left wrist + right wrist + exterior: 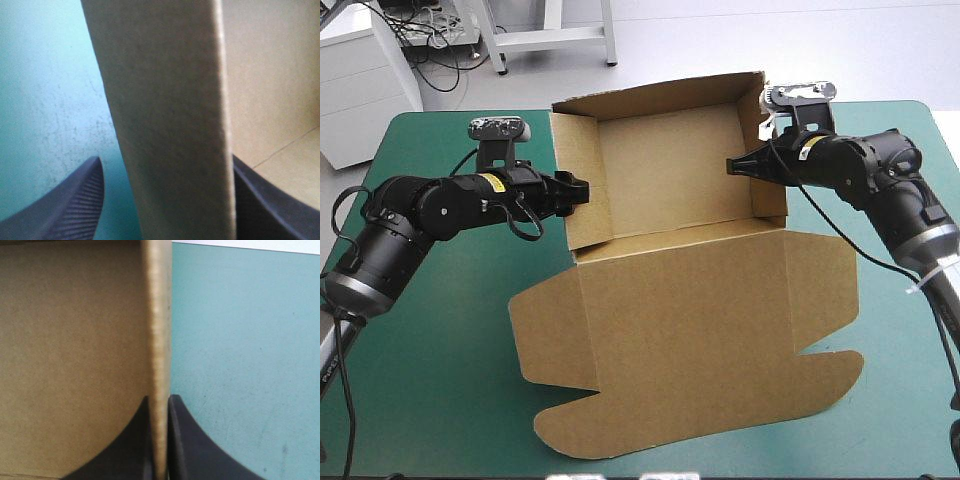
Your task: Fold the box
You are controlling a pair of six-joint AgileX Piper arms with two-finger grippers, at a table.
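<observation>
Straddling box [670, 320] left wall, left pincer [582, 187] spread, one finger half-hidden; right pincer [730, 166] clamps right wall.

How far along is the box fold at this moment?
Done: the box has its walls raised into an open tray. In hand: the right gripper is shut on the right wall; the left gripper, open, straddles the left wall. Left: the lid slopes up from the teal-green cover to the tray.

Box [680, 300] centred on table [430, 400], tray far, lid near; left claw [582, 188] astride left wall, right claw [735, 165] on right wall.
</observation>
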